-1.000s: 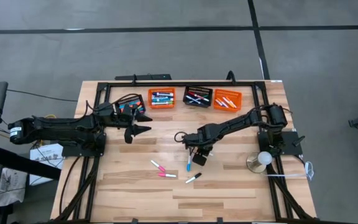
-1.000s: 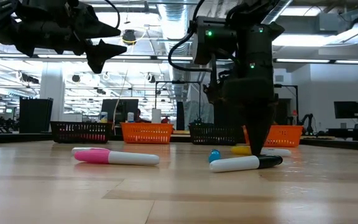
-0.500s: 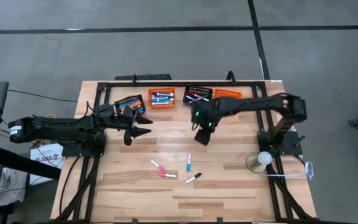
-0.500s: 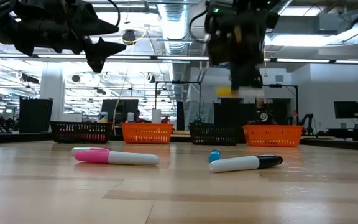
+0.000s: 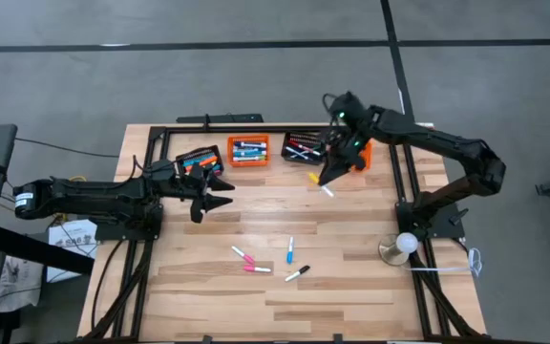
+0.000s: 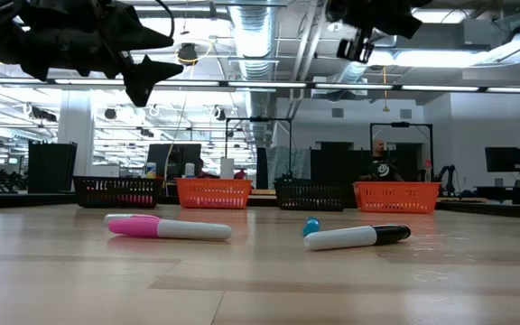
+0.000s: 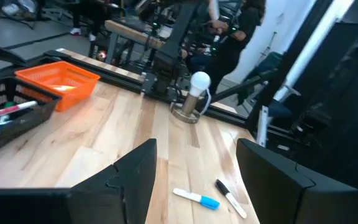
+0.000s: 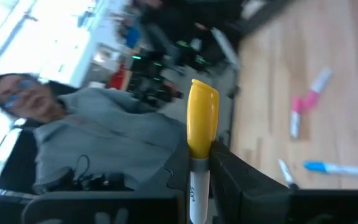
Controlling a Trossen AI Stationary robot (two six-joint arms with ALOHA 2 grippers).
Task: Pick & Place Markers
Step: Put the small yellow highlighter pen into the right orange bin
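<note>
1. Right gripper (image 5: 330, 175) is clenched on a yellow marker (image 8: 201, 127), raised beside the far baskets.
2. Step: carrying it to a basket; next, centre over the orange basket (image 5: 349, 153) and release.
3. Left gripper (image 5: 220, 193) hangs open, empty; four markers (image 5: 290, 250) lie mid-table.

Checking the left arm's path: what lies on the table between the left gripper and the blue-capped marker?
In the high view, only bare wood lies between the left gripper and the blue-capped marker; the pink-capped markers lie off to the side.
</note>
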